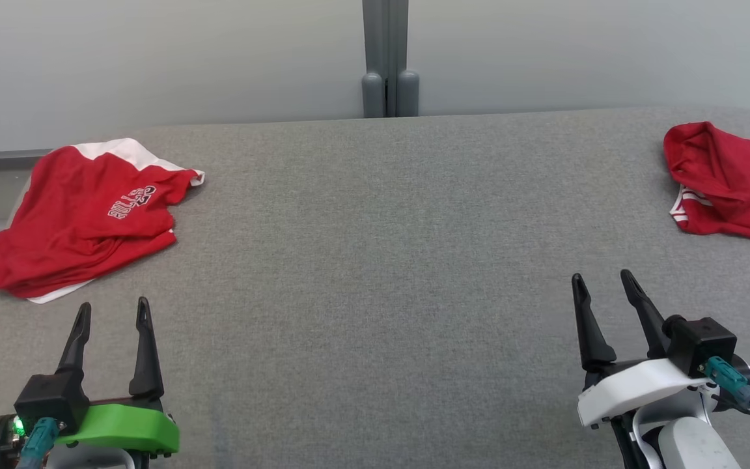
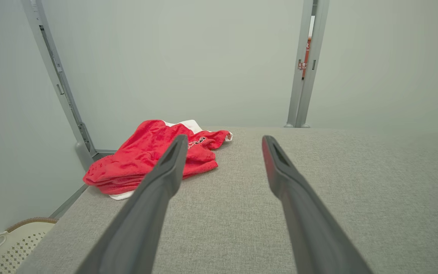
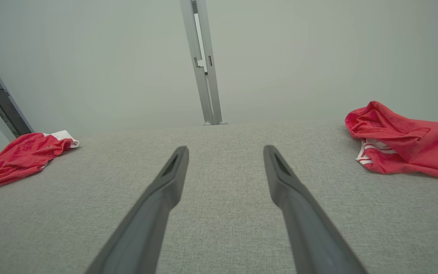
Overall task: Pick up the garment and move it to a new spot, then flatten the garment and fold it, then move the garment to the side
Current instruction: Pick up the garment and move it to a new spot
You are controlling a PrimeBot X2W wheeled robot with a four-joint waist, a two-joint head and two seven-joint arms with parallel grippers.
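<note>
On the table (image 1: 375,273), 1 garment (image 1: 75,221) lies far left, another garment (image 1: 733,182) far right

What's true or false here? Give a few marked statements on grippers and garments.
1. The left gripper and right gripper are open. True.
2. The left gripper holds a garment. False: it is empty, apart from the left garment.
3. Two red garments lie on the table. True.
4. The right garment is folded flat mid-table. False: it lies crumpled at the table's right edge.
5. The left garment carries white lettering. True.
</note>
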